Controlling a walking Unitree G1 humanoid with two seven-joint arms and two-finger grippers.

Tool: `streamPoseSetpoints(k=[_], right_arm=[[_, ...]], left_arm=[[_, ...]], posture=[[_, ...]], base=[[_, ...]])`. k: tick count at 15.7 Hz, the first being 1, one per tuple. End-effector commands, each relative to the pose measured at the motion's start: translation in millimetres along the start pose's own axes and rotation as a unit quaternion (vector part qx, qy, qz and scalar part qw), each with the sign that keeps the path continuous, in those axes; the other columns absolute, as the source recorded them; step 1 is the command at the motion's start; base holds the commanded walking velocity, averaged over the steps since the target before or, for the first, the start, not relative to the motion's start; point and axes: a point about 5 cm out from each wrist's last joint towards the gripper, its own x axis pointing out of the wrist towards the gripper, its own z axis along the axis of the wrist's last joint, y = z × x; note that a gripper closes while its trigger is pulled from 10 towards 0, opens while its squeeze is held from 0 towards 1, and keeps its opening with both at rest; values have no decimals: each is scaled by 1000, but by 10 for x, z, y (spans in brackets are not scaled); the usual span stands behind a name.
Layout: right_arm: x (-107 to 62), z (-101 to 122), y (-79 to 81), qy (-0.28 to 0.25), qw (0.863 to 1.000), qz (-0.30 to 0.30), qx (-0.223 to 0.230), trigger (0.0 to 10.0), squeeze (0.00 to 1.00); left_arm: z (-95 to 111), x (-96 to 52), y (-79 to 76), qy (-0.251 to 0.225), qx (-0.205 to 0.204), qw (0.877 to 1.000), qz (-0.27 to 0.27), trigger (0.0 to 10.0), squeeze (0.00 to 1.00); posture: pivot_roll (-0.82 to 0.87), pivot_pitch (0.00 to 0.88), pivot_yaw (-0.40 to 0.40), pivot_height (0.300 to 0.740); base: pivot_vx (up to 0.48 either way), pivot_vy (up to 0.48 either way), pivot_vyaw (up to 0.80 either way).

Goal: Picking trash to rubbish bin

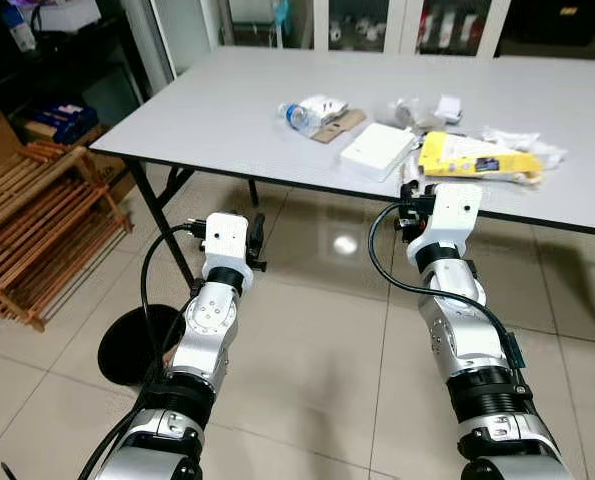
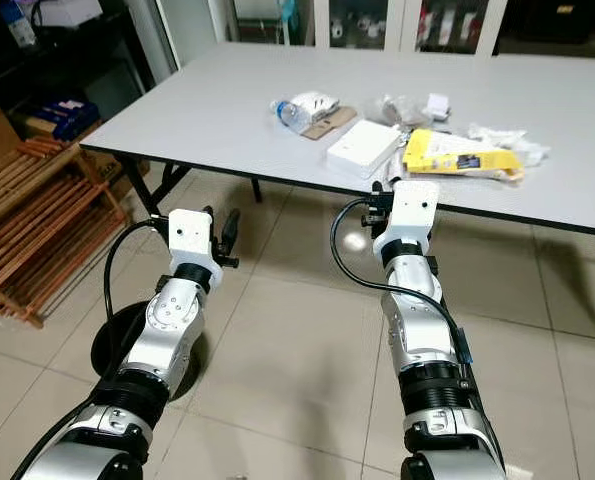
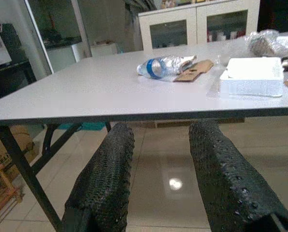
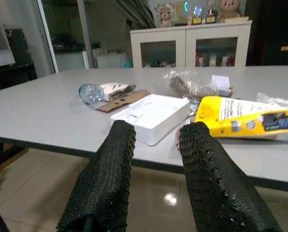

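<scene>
Trash lies on the grey table (image 1: 227, 120): a crushed plastic bottle (image 1: 302, 113), a brown cardboard scrap (image 1: 337, 126), a white plastic tray (image 1: 379, 150), a yellow packet (image 1: 477, 158), crumpled clear wrap (image 1: 412, 110) and a small white box (image 1: 448, 105). My right gripper (image 4: 156, 169) is open and empty, held just before the table's front edge, facing the white tray (image 4: 151, 113). My left gripper (image 3: 158, 174) is also open and empty, higher than the tabletop and short of its edge, with the bottle (image 3: 165, 66) beyond. A black round bin (image 1: 132, 345) stands on the floor at my left.
A wooden slatted rack (image 1: 37, 225) leans at the left beside black table legs (image 1: 162, 215). White glass-door cabinets (image 4: 189, 46) stand behind the table. Tiled floor (image 1: 317, 330) spreads open beneath my arms.
</scene>
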Motion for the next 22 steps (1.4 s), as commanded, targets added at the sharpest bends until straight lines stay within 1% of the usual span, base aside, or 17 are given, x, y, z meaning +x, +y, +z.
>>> streamPoseSetpoints(k=[1, 2, 5, 8, 11, 13, 22], right_arm=[[-1, 2, 34, -1, 1000, 2, 3, 10000, 0], [-1, -2, 36, 1, 1000, 2, 6, 10000, 0], [-2, -9, 46, 2, 1000, 4, 13, 10000, 0], [-10, -6, 53, -3, 1000, 3, 7, 10000, 0], [-10, -6, 59, -2, 1000, 4, 10, 10000, 0], [-7, -4, 67, -1, 1000, 7, 11, 10000, 0], [4, 18, 56, -6, 1000, 7, 3, 10000, 0]], left_arm=[[12, 7, 34, 1, 2, 1000, 3, 10000, 0], [2, 8, 42, 5, 4, 1000, 4, 10000, 0], [-11, 6, 52, 9, 5, 1000, 4, 10000, 0], [-8, 13, 46, 10, 7, 1000, 2, 10000, 0], [-4, 18, 41, 10, 7, 1000, 0, 10000, 0], [-2, 20, 41, 10, 8, 1000, 0, 10000, 0], [10, 30, 44, 10, 7, 1000, 6, 10000, 0]], posture=[[-10, 0, 100, 740], [-11, 0, 102, 740], [-15, 0, 106, 740], [-17, 0, 109, 740], [-17, 0, 110, 740], [-16, 0, 110, 740], [-9, 0, 100, 740]], base=[[0, 0, 0], [0, 0, 0], [0, 0, -775], [0, 0, 0], [287, 0, 0], [262, 0, -563], [324, 0, 0]])
